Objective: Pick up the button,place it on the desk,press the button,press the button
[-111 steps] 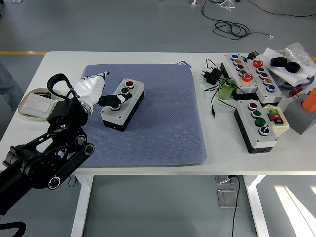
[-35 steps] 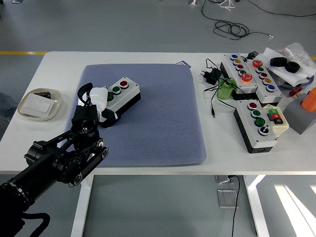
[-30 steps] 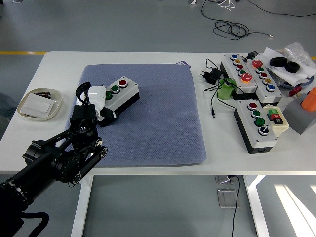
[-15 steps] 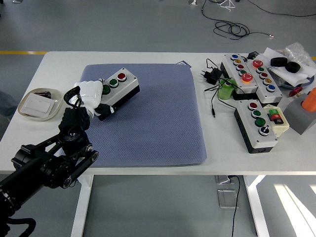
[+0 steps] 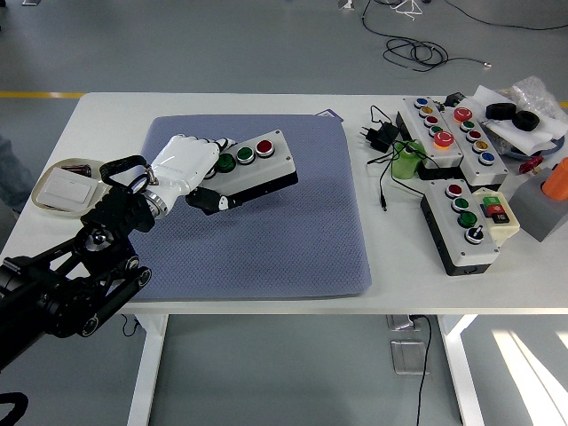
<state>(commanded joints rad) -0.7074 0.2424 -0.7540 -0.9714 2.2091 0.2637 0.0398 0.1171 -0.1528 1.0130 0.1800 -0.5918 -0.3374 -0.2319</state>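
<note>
Left hand: the white-gloved left hand point(image 5: 185, 165) is wrapped around the left end of the button box point(image 5: 250, 166), fingers point(image 5: 217, 201) curled under its near side, so it's got a solid grip on it.
Button box: grey lid, black base, held at an angle with the blue mat point(image 5: 275, 231) behind it in view, its right end pointing toward the mat's far right part. Whether it's lifted off the mat, and if so how high, can't be told.
Buttons on it: a green one point(image 5: 225, 162) closest to the hand, another green one point(image 5: 245, 154) next, then a red one point(image 5: 264, 146) at the far end.
Left arm: the black arm point(image 5: 67, 275) comes in from the mat's near-left side, over the table's edge.
Blue mat: sits on the white table point(image 5: 222, 105), taking up the middle-left of it.
Dish: a small dish point(image 5: 59, 186) with a white card sits left of the mat, just behind the arm.
Right of the mat: more button boxes point(image 5: 463, 222), a black plug with cable point(image 5: 382, 135), a green roll point(image 5: 409, 161), all well apart from the mat.
Right hand: not showing anywhere.
</note>
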